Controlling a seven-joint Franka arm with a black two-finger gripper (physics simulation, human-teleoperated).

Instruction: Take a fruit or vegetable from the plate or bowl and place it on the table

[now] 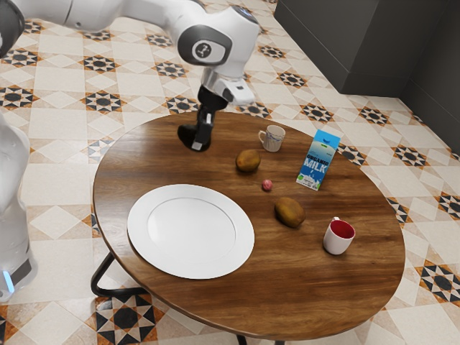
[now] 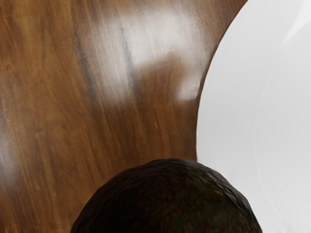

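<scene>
Dark, bumpy, rounded fruit (image 1: 188,135): one, in the hand's grip over the desk, beside the plate rather than over it; whether its underside touches the wood, I cannot tell.
Black two-finger hand (image 1: 203,141): one, closed as far as the fruit's width lets it, with one finger across the fruit's near side.
Round white plate (image 1: 190,230): one, wide and shallow, lying flat near the desk's edge at the exterior view's left.
Brown, oval fruits or vegetables: two, apart on the wood, one (image 1: 248,160) near the patterned cup, the other (image 1: 290,212) between the plate and the red-lined mug.
Small pinkish-red ball (image 1: 267,185): one, between the two brown ovals.
Blue-and-white milk carton (image 1: 318,159): one, standing.
Cups: two, a pale patterned cup (image 1: 274,139) and a white mug with a red inside (image 1: 338,237), both upright.
Round brown wooden desk (image 1: 244,287): one, under them all.
</scene>
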